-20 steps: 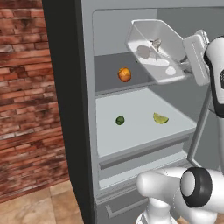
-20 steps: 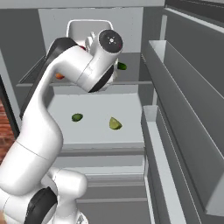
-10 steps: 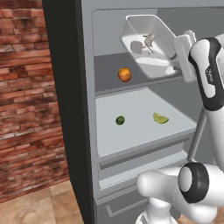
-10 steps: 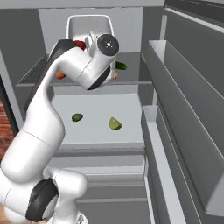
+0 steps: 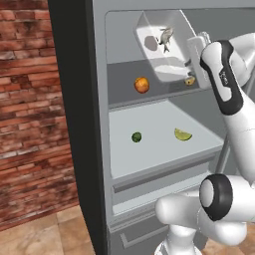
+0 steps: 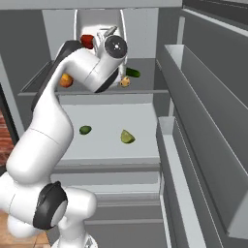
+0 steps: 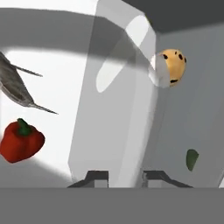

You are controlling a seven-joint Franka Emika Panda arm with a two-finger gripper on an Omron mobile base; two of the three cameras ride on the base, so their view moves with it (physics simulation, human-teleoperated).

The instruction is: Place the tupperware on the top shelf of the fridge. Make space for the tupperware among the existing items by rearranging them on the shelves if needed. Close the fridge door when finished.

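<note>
The white arm reaches up and forward, its two-finger gripper point(image 7: 123, 177) clamped on the white plastic tub's point(image 5: 162, 47) rim.

The left base view looks forward and down from behind the arm's left side into the open fridge point(image 5: 99, 149); the right base view faces the same interior from behind its right. Both share the tupperware point(image 5: 164, 50), the orange point(image 5: 142, 84) and the lime wedge point(image 6: 127, 137). The hand view sits close against the tupperware's wall.
</note>
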